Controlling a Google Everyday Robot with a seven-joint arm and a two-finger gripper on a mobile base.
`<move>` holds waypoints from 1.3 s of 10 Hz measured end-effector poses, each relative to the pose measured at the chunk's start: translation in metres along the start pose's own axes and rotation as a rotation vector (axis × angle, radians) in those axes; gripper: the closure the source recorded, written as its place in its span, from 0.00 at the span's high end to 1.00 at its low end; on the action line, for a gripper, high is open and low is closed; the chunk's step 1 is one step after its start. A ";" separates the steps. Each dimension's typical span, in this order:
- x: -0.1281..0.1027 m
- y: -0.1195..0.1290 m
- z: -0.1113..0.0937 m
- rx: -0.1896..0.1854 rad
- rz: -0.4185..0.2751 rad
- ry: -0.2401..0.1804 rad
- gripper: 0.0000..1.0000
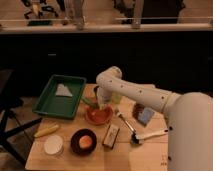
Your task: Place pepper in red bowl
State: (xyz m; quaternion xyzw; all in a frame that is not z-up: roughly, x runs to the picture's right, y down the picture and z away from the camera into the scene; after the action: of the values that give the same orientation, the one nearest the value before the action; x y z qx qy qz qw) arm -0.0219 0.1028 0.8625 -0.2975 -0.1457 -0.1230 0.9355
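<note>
The red bowl sits on the wooden table at mid-front. The green pepper shows as a slim green piece sticking out to the left at the bowl's far-left rim. My gripper hangs from the white arm straight over the bowl's far edge, right beside the pepper. The wrist covers where the gripper and pepper meet, so I cannot tell whether the pepper is held or resting on the rim.
A green tray with a white item is at the back left. A yellow elongated item, a white round dish and a dark bowl with orange contents are in front. A box, a brush and a blue-brown packet lie to the right.
</note>
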 end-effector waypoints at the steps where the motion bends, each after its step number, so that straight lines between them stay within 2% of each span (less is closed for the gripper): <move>1: 0.001 -0.001 0.001 -0.001 0.003 0.002 0.00; 3: 0.000 -0.003 0.003 -0.005 0.006 0.001 0.00; 6: -0.003 -0.007 0.007 -0.012 0.003 0.003 0.09; 8: -0.003 -0.007 0.008 -0.015 0.004 0.005 0.01; 13: -0.001 0.015 0.001 -0.062 0.010 0.047 0.00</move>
State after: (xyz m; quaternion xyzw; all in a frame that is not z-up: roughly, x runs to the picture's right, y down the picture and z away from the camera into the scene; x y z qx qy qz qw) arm -0.0186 0.1156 0.8554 -0.3240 -0.1184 -0.1296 0.9296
